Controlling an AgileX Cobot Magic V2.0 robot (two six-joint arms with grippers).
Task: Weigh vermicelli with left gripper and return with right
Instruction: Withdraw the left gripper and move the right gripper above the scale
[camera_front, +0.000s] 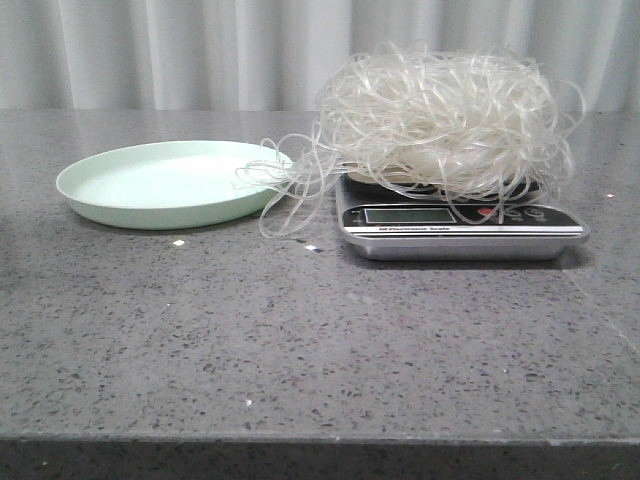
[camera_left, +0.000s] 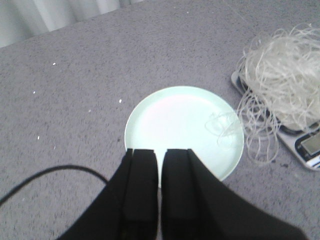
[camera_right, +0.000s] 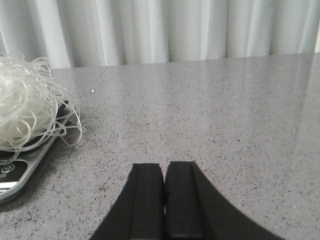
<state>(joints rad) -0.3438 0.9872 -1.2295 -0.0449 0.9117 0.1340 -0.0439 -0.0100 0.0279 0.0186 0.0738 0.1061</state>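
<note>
Vermicelli (camera_front: 445, 120) weighed, return pending
Both grippers (camera_left: 159, 165) (camera_right: 165, 175) closed, empty; strands overhanging the scale (camera_front: 460, 228) onto the plate (camera_front: 130, 190) may snag and spill when lifted

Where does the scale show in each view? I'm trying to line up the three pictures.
Front view: the scale sits right of centre, under the vermicelli, beside the plate.
Left wrist view: only a corner with the display at the right edge, by the plate.
Right wrist view: at the left edge, partly cut off.
Shared landmark: the vermicelli heaped on the scale, seen in all three.
</note>
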